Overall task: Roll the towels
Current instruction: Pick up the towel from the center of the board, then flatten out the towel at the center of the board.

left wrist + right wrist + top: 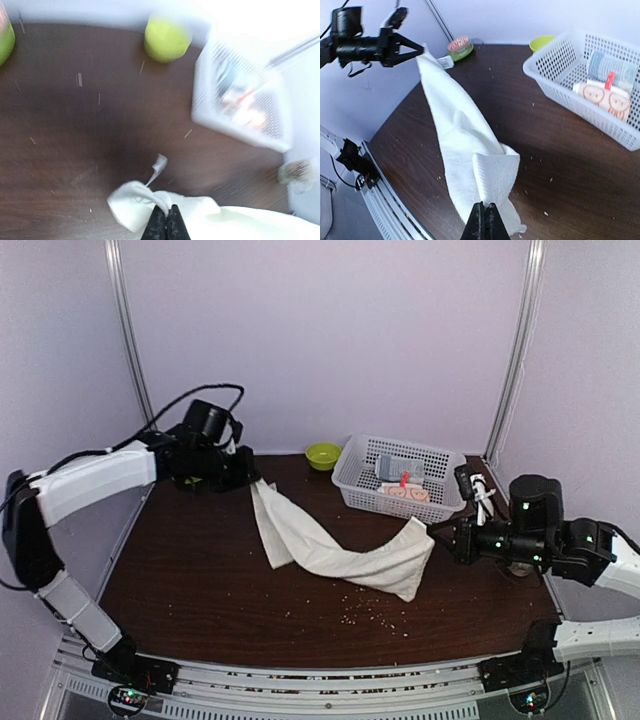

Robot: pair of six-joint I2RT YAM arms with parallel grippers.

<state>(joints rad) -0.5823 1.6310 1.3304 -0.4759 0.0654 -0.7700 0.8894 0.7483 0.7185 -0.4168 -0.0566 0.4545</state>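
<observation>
One corner of the white towel (335,552) is pinched by the left gripper (248,478), its jaws closed tight on the cloth. Between the two sets of jaws the towel sags toward the table (180,570). The far end is clamped by the right gripper (437,532), shut on a fold. It should be drawn taut and laid flat, edges squared, before rolling. The printed towel (405,493) lies in the basket (352,490), beyond the right jaws.
</observation>
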